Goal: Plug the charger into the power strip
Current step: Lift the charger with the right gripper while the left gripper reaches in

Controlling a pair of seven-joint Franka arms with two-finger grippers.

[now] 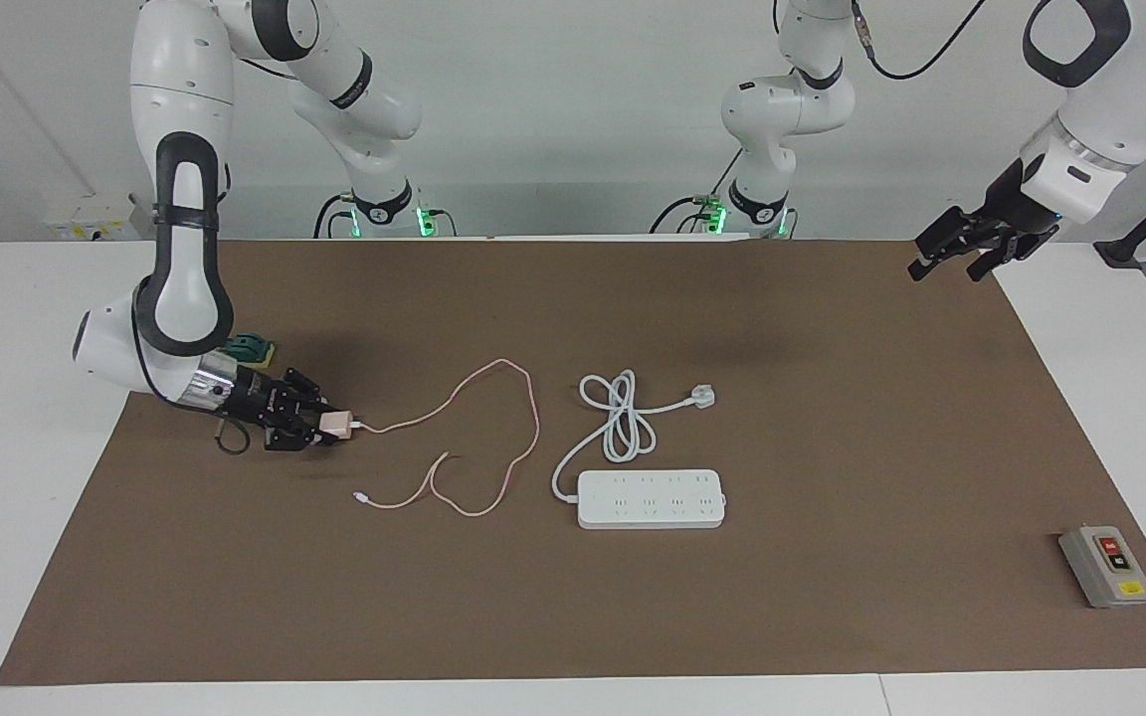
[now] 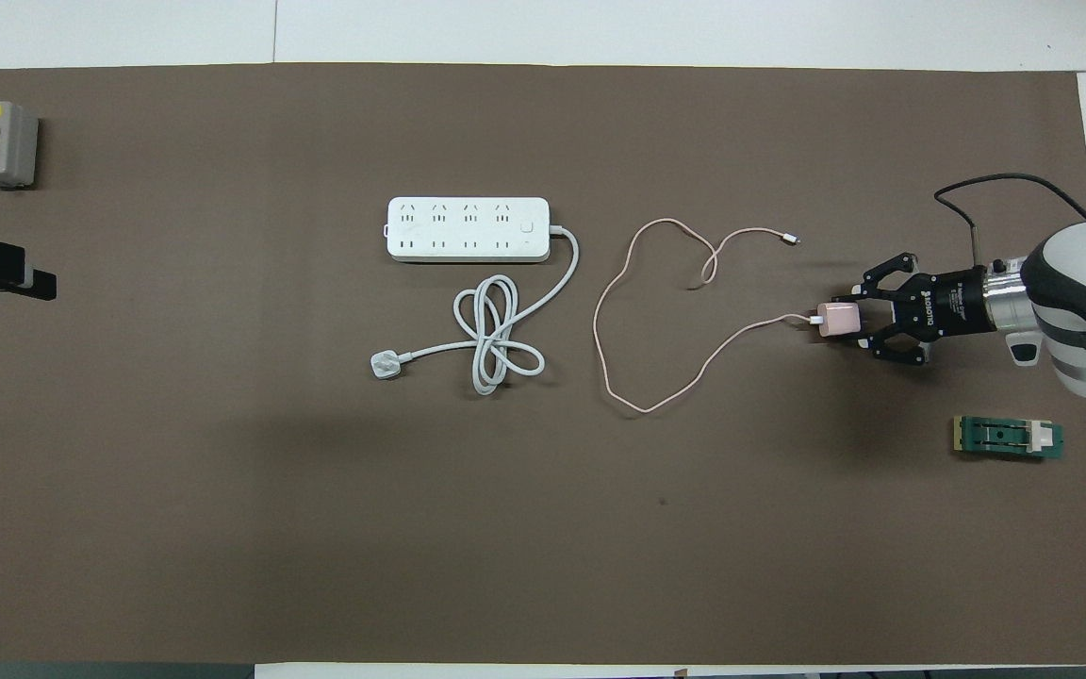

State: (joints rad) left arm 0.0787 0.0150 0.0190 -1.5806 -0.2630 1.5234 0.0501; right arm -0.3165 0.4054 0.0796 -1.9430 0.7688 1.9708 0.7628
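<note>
The brown mat [image 1: 832, 418] covers nearly the whole table, with bare mat open between the power strip [image 1: 651, 499] and the charger [image 1: 337, 424]; only the loops of the pink cable [image 1: 493, 438] lie in that stretch. The right gripper [image 1: 319, 428], low at the right arm's end of the table, has its fingers closed on the charger, which sits between the fingertips and sticks out ahead of them toward the power strip; whether it touches the mat cannot be told. The cable leaves the charger's outer face, the one turned toward the strip, so the cube lies along the table's length; its prongs are hidden. A green block [image 2: 1008, 438] lies near the gripper, nearer to the robots and close to the mat's edge. The power strip lies mid-table, long axis along the table's length, sockets up, its coiled white cord [image 1: 623, 423] and white plug [image 1: 700, 397] nearer to the robots. The left gripper [image 1: 951, 254] waits, fingers spread and empty, over the mat's edge at the left arm's end, well apart from the grey switch box [image 1: 1106, 567]
</note>
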